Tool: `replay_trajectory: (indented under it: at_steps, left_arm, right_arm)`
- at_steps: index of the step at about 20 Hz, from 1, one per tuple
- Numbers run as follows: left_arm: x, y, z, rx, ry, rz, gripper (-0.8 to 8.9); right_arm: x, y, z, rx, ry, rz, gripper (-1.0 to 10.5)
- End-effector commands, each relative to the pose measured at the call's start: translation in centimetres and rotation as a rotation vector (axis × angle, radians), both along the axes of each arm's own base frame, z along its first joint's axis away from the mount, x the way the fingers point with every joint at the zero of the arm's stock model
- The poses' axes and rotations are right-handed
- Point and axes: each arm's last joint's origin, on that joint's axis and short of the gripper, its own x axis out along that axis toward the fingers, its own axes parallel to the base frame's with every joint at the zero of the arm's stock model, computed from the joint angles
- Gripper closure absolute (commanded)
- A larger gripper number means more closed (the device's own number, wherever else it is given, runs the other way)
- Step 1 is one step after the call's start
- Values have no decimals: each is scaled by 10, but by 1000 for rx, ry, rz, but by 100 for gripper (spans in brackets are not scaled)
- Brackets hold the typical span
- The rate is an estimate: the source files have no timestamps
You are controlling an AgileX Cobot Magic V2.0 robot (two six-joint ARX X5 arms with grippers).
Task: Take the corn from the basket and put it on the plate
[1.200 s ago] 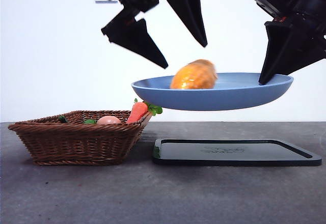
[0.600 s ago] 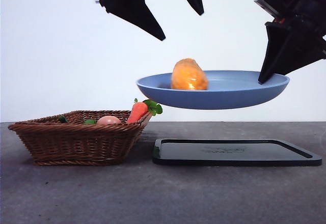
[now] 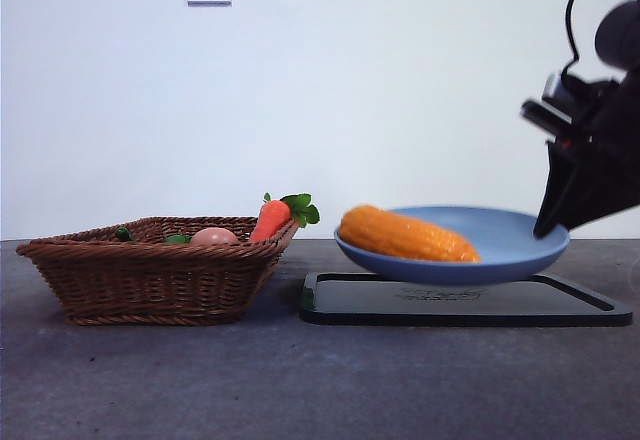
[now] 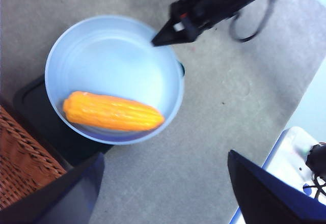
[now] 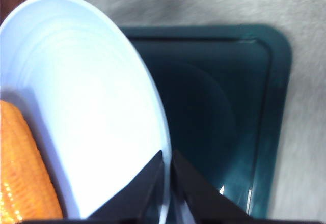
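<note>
Lying lengthwise in the plate, near the rim facing the basket: the corn. Pinched at the far rim between the clenched fingers of the right gripper, low over the black tray on the worktop, maybe touching it. High above, clear of everything, the left gripper, fingers spread and holding nothing. Resting in the basket, a carrot and a pinkish ball.

The front camera sat low at table height, looking level across at the basket and plate, both near. The left wrist camera looked down from high up, plate at 10 o'clock. The right wrist camera sat close against the plate's rim.
</note>
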Motion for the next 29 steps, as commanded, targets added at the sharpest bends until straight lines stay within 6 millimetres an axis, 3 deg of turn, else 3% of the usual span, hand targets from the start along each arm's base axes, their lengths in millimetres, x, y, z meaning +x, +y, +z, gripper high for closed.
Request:
replay_trajectory:
  at_steps: [1, 6, 11, 16, 18, 23, 29]
  left_arm:
    - [-2, 0, 11, -29, -28, -3, 422]
    - [-3, 1, 11, -28, -27, -3, 422]
    - [-3, 1, 11, -27, -27, -3, 422]
    - [-3, 1, 10, -16, -18, -3, 422]
    - [-4, 1, 10, -10, -16, -5, 422]
    - [-4, 2, 9, -5, -18, -9, 422]
    - [-2, 3, 9, -3, -17, -4, 422]
  right_arm:
    - [15, -3, -9, 58, 10, -31, 945]
    - [27, -6, -35, 62, 53, -50, 945]
    - [27, -6, -39, 59, 65, -52, 944]
    - [25, -5, -38, 95, 77, -32, 692]
    - [23, -5, -34, 114, 82, -24, 680]
    - [5, -14, -9, 63, 88, -23, 680]
    - [-51, -19, 60, 4, 14, 34, 680]
